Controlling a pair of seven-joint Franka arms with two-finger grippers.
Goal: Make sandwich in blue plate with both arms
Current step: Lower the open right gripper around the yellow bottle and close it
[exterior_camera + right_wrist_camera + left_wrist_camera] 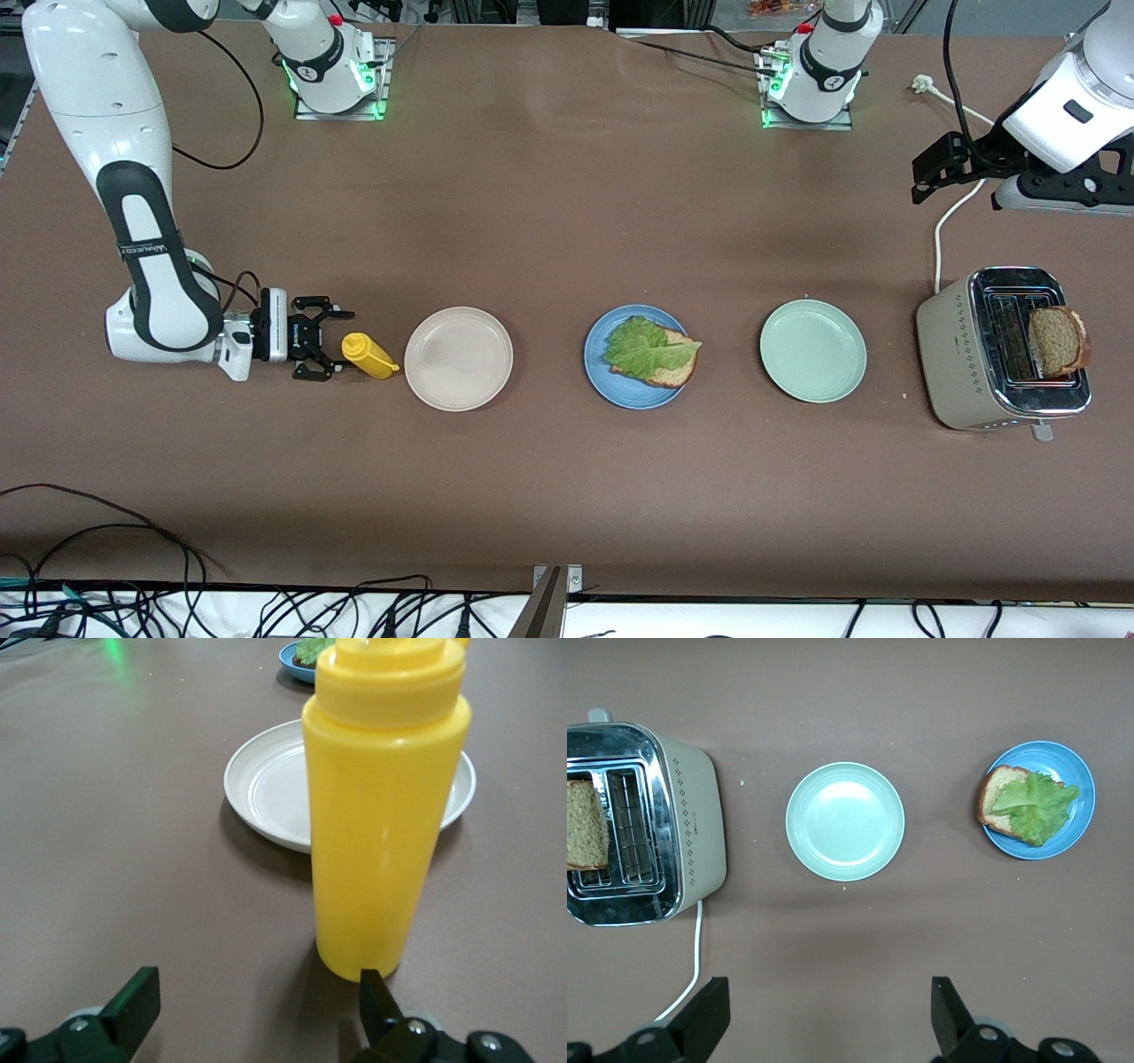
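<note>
Reaching low with my right gripper point(330, 344), jaws wide, at the bottle point(368, 356): smooth, squeezable, so I'd clamp mid-body. Left gripper point(946, 164) hangs open near the toaster point(952, 354); its bread point(1056, 340) looks crumbly. Lettuce point(645, 347) tops the slice point(675, 370) on the blue plate point(601, 374).

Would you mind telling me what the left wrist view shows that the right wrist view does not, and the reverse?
Only the left wrist view shows the toaster with a bread slice in its slot, the green plate, and the open left gripper high over the table.

Only the right wrist view shows the yellow bottle standing upright, the beige plate beside it, and the open right gripper low in front of the bottle.

Both show the blue plate carrying bread topped with lettuce, though the right wrist view catches only its edge.
</note>
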